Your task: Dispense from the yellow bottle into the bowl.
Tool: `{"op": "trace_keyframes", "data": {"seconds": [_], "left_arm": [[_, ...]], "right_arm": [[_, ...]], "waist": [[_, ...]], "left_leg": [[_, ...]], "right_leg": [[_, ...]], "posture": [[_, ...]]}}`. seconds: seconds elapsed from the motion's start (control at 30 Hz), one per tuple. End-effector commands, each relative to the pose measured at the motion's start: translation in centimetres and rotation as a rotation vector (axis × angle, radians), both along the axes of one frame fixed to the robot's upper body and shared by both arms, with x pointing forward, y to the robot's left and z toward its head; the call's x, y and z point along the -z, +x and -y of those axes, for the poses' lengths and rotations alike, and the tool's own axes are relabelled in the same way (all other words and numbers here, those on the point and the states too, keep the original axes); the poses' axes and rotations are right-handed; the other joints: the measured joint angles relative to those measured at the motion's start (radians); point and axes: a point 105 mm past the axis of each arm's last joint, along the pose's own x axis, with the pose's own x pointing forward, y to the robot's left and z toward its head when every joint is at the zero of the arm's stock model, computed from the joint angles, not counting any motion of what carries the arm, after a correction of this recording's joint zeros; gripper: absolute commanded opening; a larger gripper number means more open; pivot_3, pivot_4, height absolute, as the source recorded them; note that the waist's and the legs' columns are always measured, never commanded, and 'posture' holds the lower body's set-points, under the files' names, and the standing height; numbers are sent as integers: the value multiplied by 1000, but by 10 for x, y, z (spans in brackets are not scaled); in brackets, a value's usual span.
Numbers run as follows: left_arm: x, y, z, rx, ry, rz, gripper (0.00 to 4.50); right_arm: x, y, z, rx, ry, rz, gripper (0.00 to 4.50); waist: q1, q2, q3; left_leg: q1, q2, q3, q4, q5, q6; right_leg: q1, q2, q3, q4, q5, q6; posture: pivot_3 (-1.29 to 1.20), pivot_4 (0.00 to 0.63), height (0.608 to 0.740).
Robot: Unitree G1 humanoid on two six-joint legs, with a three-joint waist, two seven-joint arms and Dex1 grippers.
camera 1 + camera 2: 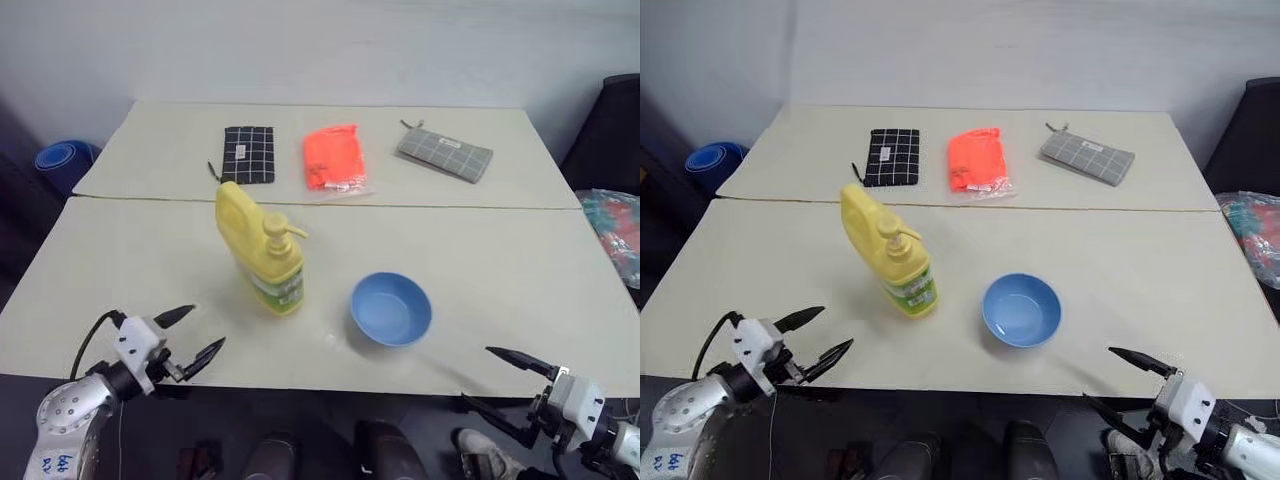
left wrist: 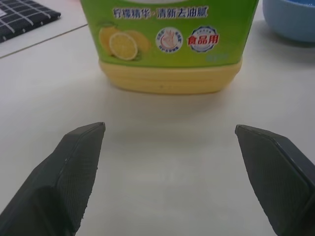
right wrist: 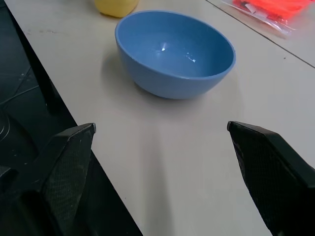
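Bottle upright on bench, straight ahead of left fingers; bowl beside it.
Left gripper nearer bottle; right gripper faces bowl. Both spread wide, holding nothing.

Left gripper sits at seven o'clock in the head view, fingers spread wide, empty, pointing toward two o'clock. Right gripper sits at five o'clock, fingers likewise spread wide, empty, pointing toward ten o'clock. Both wrists are held low and near level.
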Motion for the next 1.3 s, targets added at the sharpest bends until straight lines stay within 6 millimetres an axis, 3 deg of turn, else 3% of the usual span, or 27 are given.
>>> {"op": "trace_keyframes", "data": {"seconds": [0.03, 0.1, 0.2, 0.27, 0.47, 0.67, 0.77, 0.93, 1.07, 1.13, 1.23, 1.3], "left_arm": [[-6, -9, 12, 84, 24, 1, 4500], [-9, -13, 15, 119, 13, -14, 4500], [-24, -30, 25, 303, -67, -91, 4500], [-37, -29, 30, 320, -113, -78, 4500], [-45, -41, 53, 442, -109, -84, 4500], [-57, -38, 50, 427, -83, -43, 4500], [-64, -37, 49, 417, -79, -30, 4500], [-74, -39, 52, 436, -118, -56, 4500], [-95, -45, 52, 464, -186, -88, 4500], [-114, -45, 51, 474, -232, -76, 4500], [-146, -42, 50, 493, -264, -28, 4500], [-168, -34, 50, 490, -269, 38, 4104]], "right_arm": [[-12, 12, -8, -1, 34, 60, 4480], [-22, 20, -16, -19, 53, 86, 4480], [-43, 33, -49, -129, 90, 76, 4480], [-44, 38, -68, -174, 77, 18, 4480], [-27, 69, -105, -139, -13, -78, 4480], [1, 80, -121, -133, -99, -134, 4480], [11, 83, -123, -126, -136, -156, 3859], [14, 90, -129, -124, -164, -131, 2140], [-3, 93, -134, -163, -167, -55, 818], [-18, 92, -134, -216, -202, 7, 179], [-43, 89, -131, -305, -265, 87, 15], [-59, 85, -131, -385, -298, 105, 0]], "waist": [[-3, 0, 0], [-6, 0, 0], [-8, 0, 0], [-7, 1, 0], [4, 1, 0], [2, 1, 0], [2, 1, 0], [-1, 1, 0], [-5, 0, 0], [-8, 0, 0], [-9, 0, 1], [-7, 1, 1]], "left_leg": [[0, 0, 0, 0, 0, 0], [0, 0, 0, 0, 0, 0], [0, 1, 0, 1, 0, 0], [0, 1, -1, 1, 1, -1], [-2, 0, -1, 1, 0, -1], [-2, 0, -1, 1, 0, -1], [-2, 0, -1, 1, 0, -1], [-2, 0, -1, 2, 0, -1], [-2, 0, -1, 2, 0, -1], [-2, 0, -1, 2, 0, -1], [-2, 0, -1, 3, 0, -1], [-2, 0, -1, 3, 0, -1]], "right_leg": [[0, 0, 0, 0, 0, 0], [0, 0, 0, 0, 0, 0], [0, 0, 0, 1, 0, 0], [-1, 0, 0, 2, 0, -1], [-1, 0, -1, -1, 0, -1], [-1, 0, -1, 0, 0, -1], [-1, 0, -1, 0, 0, -1], [-1, 1, -1, 1, 0, -1], [-2, 1, -1, 1, 0, -1], [-2, 1, -1, 1, 0, -1], [-2, 1, -1, 1, 0, -1], [-2, 1, -1, 2, 0, -1]], "posture": [[0, 150, 740], [0, 150, 740], [0, 150, 740], [0, 150, 740], [0, 150, 740], [0, 150, 740], [0, 150, 740], [0, 150, 740], [0, 150, 740], [0, 150, 740], [0, 150, 740], [0, 150, 740]]}}
